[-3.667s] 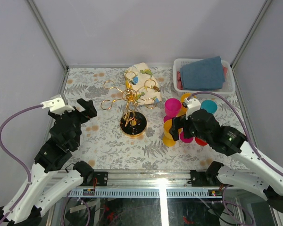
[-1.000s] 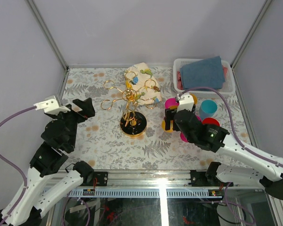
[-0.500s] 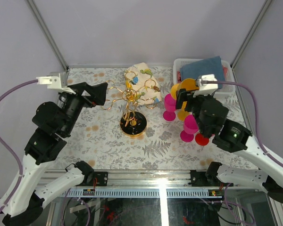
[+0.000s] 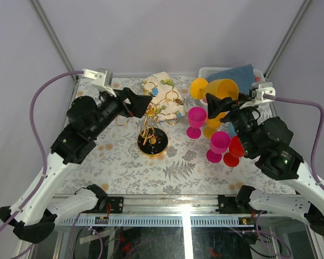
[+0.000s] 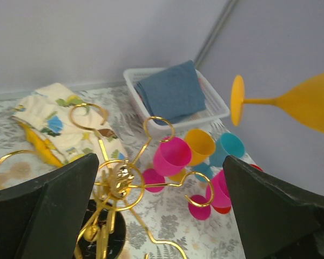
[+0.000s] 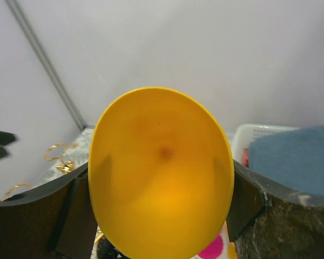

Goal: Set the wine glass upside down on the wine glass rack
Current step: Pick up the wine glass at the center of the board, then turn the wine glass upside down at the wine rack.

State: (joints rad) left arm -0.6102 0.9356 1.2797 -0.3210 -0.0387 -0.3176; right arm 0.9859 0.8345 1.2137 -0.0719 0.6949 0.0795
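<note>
- Two-finger clamp on wine glass (image 4: 220,93) bowl by right gripper (image 6: 161,216), aloft, just right of wine glass rack (image 4: 149,109).
- Long axis approx level, foot twd rack.
- Left gripper (image 5: 159,208) fingers wide apart, empty, over rack.

Six wine glasses: two yellow, the lifted yellow glass (image 4: 229,89) and the other yellow glass (image 5: 201,144); two pink, the far pink glass (image 4: 197,116) and the near pink glass (image 4: 220,141); one teal glass (image 5: 230,145); one red glass (image 4: 236,147). One wine glass rack (image 4: 153,141), one white basket (image 5: 205,116), one blue cloth (image 5: 173,91), one patterned cloth (image 4: 162,81).
</note>
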